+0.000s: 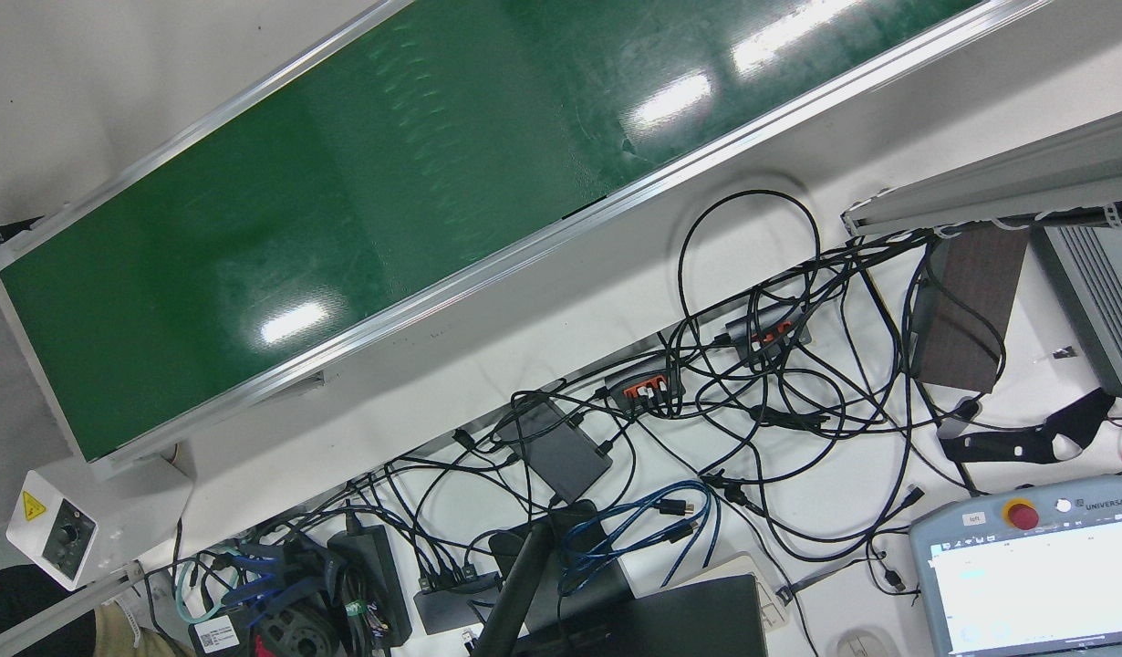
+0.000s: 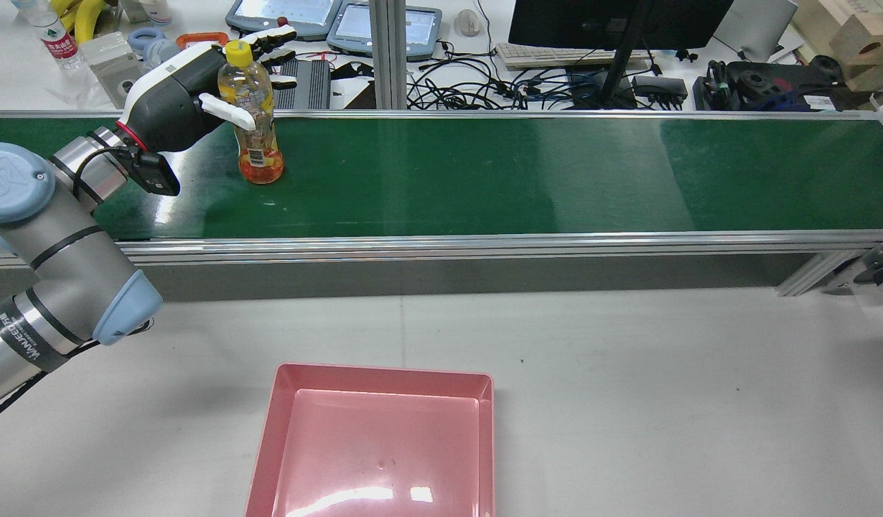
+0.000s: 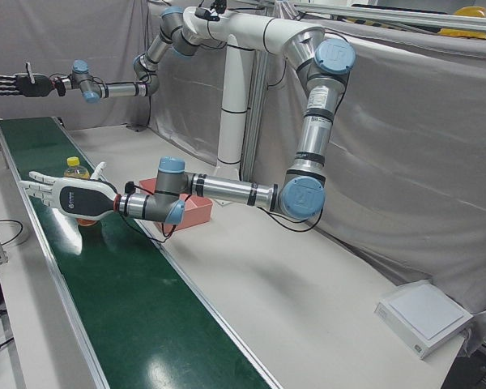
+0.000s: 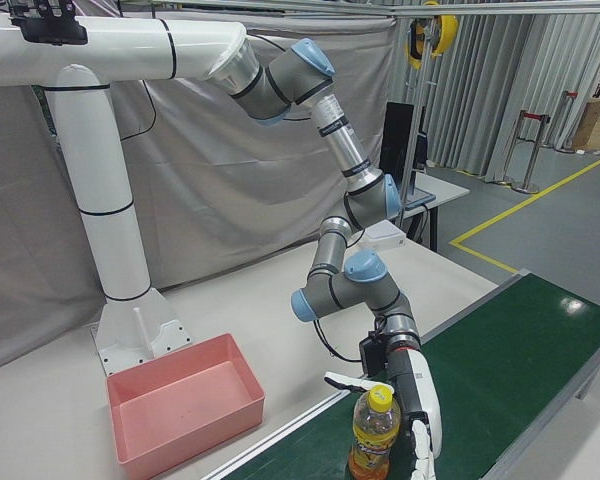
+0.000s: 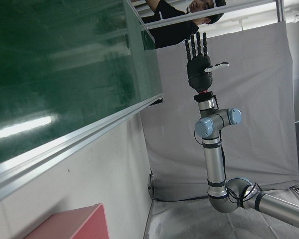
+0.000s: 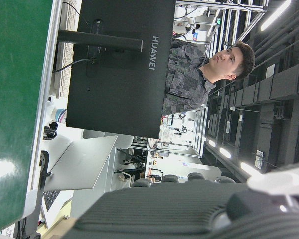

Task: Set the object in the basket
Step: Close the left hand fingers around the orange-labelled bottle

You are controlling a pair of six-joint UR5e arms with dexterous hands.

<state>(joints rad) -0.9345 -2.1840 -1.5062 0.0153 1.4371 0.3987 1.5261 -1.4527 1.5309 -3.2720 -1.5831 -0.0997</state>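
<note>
My left hand (image 2: pixel 187 97) is spread around the bottle (image 2: pixel 255 115) on the green belt (image 2: pixel 484 172), fingers (image 2: pixel 230 115) apart on either side of it; whether they touch I cannot tell, and nothing is gripped. The bottle is clear plastic, upright, with a yellow cap, orange drink and a printed label. My right hand (image 3: pixel 16 83), dark, hangs flat and splayed, holding nothing, high over the belt's far end. The belt is smooth and glossy between aluminium rails. The basket (image 2: pixel 377 438), a shallow pink plastic tray, sits empty on the grey table (image 2: pixel 664 395), well apart from the bottle. Cables (image 2: pixel 499 90) and a monitor (image 2: pixel 614 21) lie beyond the belt.
</note>
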